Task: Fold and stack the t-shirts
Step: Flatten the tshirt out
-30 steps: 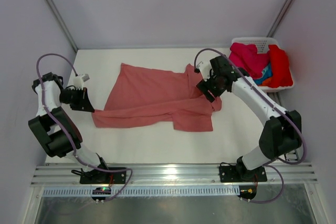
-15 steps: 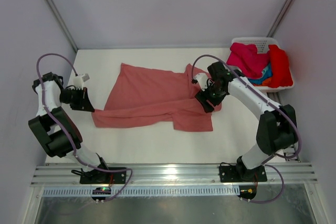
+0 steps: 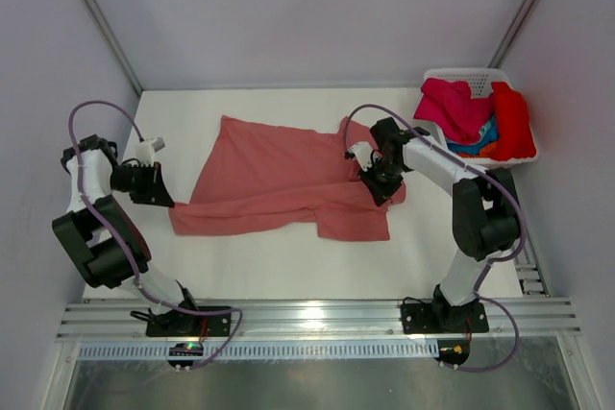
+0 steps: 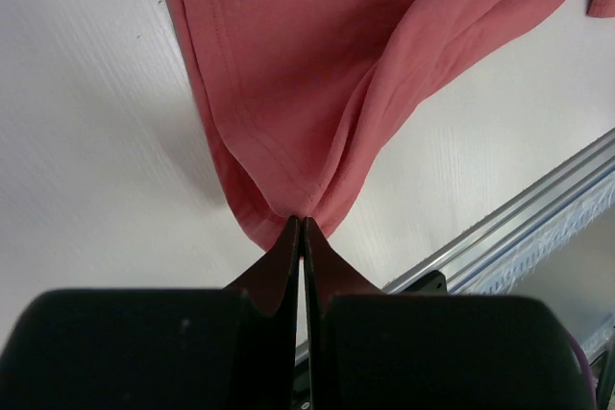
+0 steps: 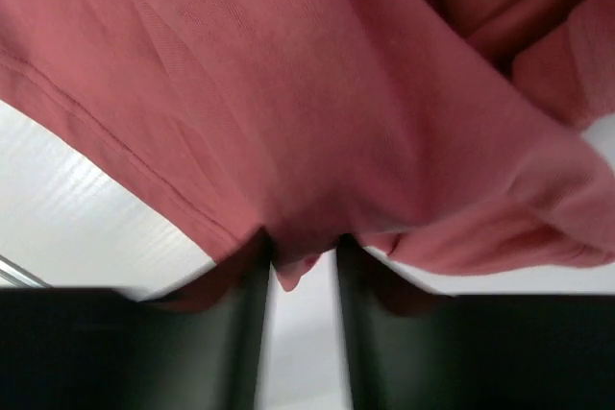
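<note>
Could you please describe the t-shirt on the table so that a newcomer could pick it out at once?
In the middle of the white table lies a salmon-pink cotton short-sleeved t-shirt, spread out, rumpled. It is the only shirt outside the white plastic basket at the far right corner, where a magenta shirt and a bright red shirt are heaped.
</note>
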Robot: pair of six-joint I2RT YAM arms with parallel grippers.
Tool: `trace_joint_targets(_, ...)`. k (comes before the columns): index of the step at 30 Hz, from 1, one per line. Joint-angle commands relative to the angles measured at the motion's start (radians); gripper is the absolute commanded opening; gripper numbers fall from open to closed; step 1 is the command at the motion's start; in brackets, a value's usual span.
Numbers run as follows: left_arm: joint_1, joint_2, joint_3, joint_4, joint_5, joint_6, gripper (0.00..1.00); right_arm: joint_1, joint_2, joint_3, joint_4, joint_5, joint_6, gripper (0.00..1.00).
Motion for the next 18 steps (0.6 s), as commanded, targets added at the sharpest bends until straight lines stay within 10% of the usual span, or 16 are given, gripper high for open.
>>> trace_joint_targets(1, -0.002, -0.008, -0.013, 0.028, 0.021, -0.005, 0.0, -0.002, 0.012, 0.054, 0.019, -0.034, 0.016, 0.08)
trace_joint_targets(18, -0.136, 0.196, 0.341, 0.472, -0.071, -0.408, 0.0, -0.034, -0.017, 0.336, 0.183, 0.11, 0.151, 0.03)
